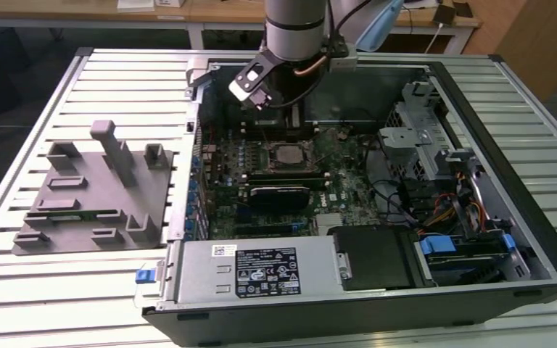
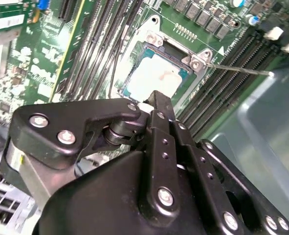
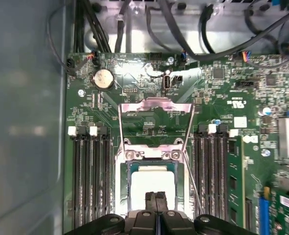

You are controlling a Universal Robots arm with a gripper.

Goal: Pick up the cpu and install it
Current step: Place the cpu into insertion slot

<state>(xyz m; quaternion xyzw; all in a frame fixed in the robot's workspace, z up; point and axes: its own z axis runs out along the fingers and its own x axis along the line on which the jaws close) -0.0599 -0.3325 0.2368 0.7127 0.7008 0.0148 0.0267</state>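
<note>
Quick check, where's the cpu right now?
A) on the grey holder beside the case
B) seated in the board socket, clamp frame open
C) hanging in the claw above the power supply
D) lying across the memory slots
B: in the first wrist view the cpu lies flat in the socket, the clamp frame swung up, the shut claw right over it.

I see the small, flat, square, silver-white metal-topped cpu point(image 2: 154, 78) lying level inside the black-framed socket point(image 3: 122, 193) on the green motherboard point(image 3: 217, 98), just above the middle of the exterior view, its top uncovered.
</note>
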